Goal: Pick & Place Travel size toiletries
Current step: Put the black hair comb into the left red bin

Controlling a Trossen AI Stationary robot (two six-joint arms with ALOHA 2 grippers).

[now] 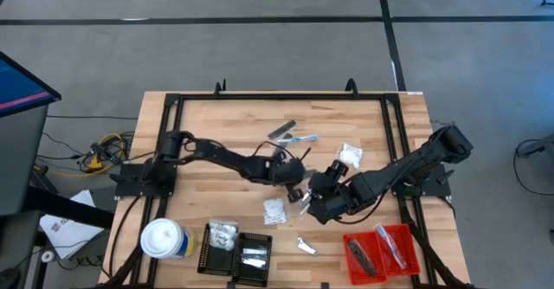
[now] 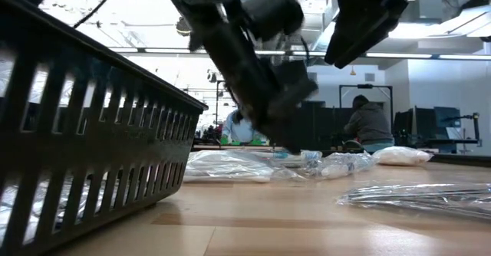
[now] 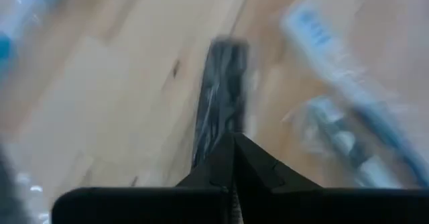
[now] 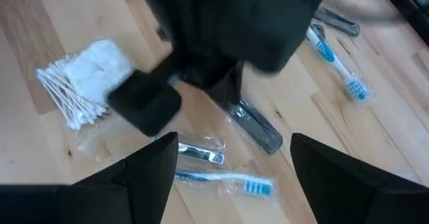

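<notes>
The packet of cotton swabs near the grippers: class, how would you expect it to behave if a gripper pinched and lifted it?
The packet of cotton swabs looks like thin clear wrap around loose sticks, so it would probably crumple and sag rather than stay stiff. It is likely very light for its bulk. The glossy film may slip between the fingers, though lying flat it should not roll.

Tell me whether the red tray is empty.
Not empty: the red tray holds a dark bar and a clear-wrapped stick.

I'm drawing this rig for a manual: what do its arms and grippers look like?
Both arms, the left arm and the right arm, are dark, near-black, jointed links with rounded housings. The left gripper ends in tapering black fingers; the right gripper has broad, flat black fingers.
</notes>
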